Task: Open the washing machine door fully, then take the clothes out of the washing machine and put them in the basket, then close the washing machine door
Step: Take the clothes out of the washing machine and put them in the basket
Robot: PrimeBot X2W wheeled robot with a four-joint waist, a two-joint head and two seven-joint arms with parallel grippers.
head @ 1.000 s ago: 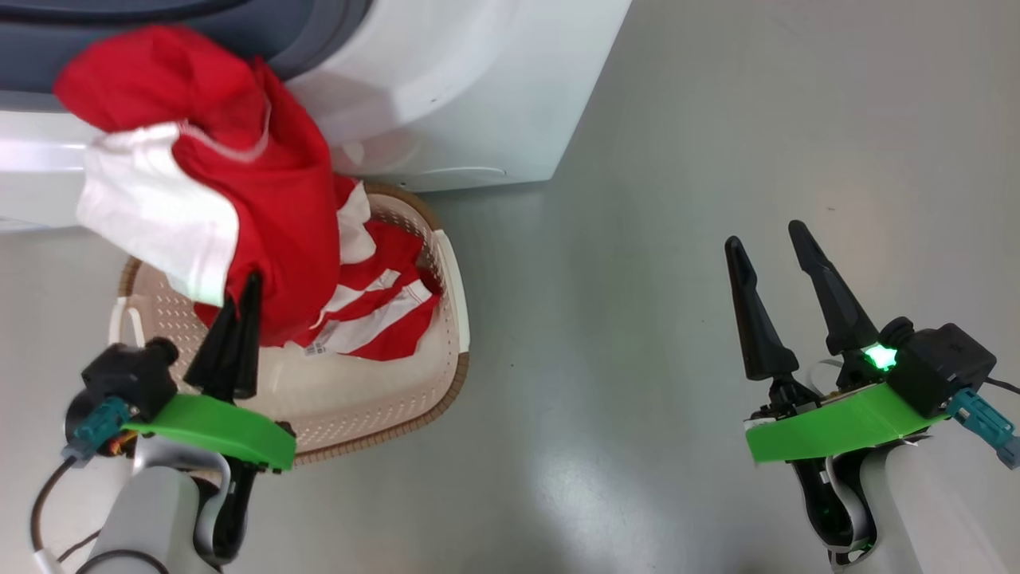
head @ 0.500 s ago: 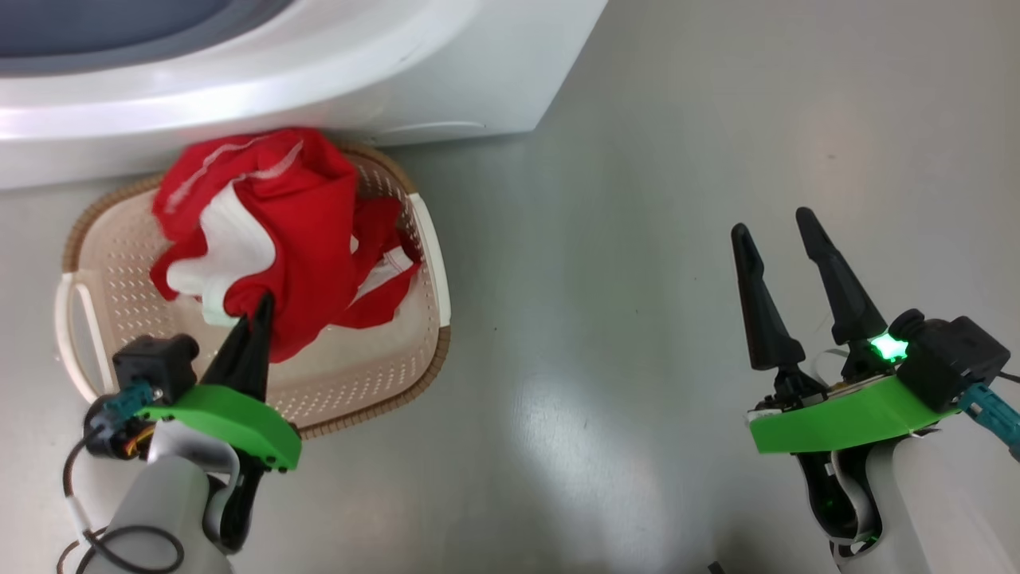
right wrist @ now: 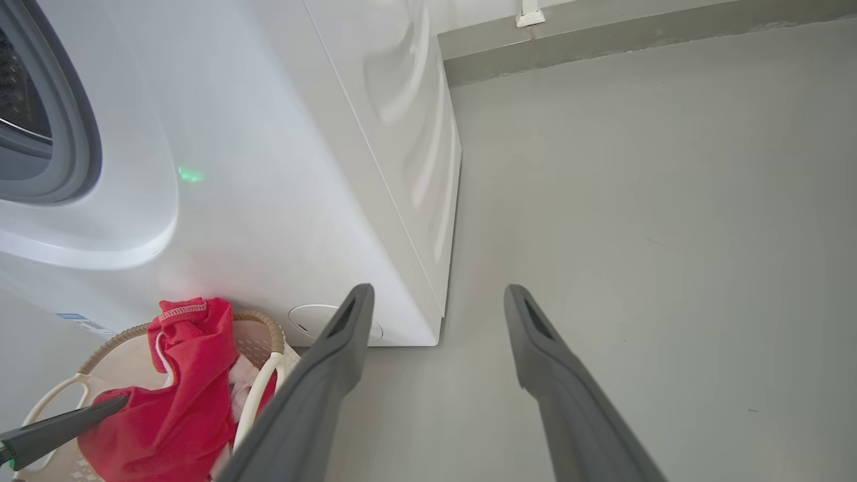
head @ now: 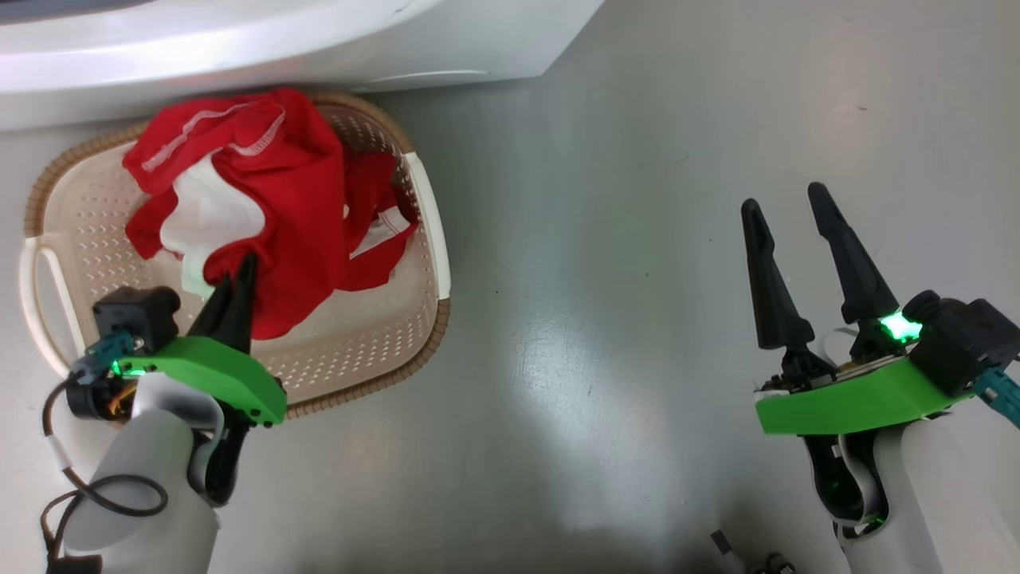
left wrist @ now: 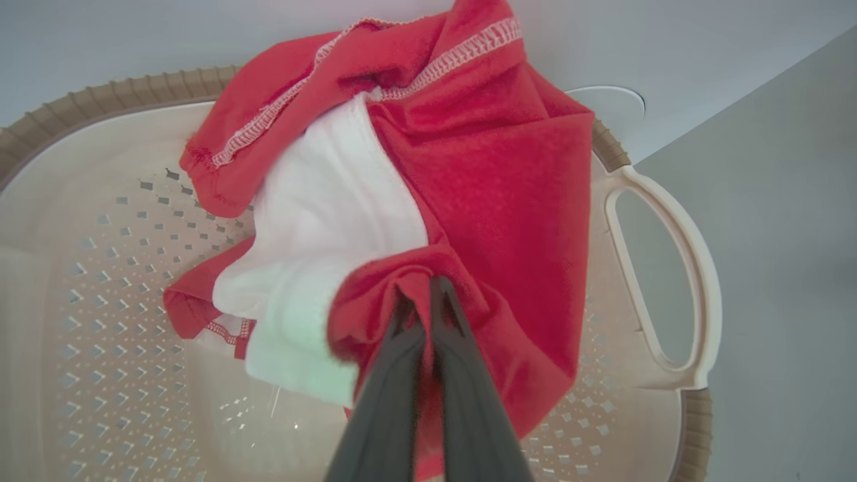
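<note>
Red fuzzy clothes (left wrist: pixel 509 201) bunched in perforated cream basket (left wrist: pixel 100 268) — left hand (left wrist: pixel 422 288) pinching fold; right hand (head: pixel 782 198) spread wide.

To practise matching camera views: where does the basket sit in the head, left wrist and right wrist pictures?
Head view: basket, left side, by the washing machine.
Left wrist view: basket across most of the picture.
Right wrist view: basket, bottom left corner.
Shared landmark: red garment inside.
</note>
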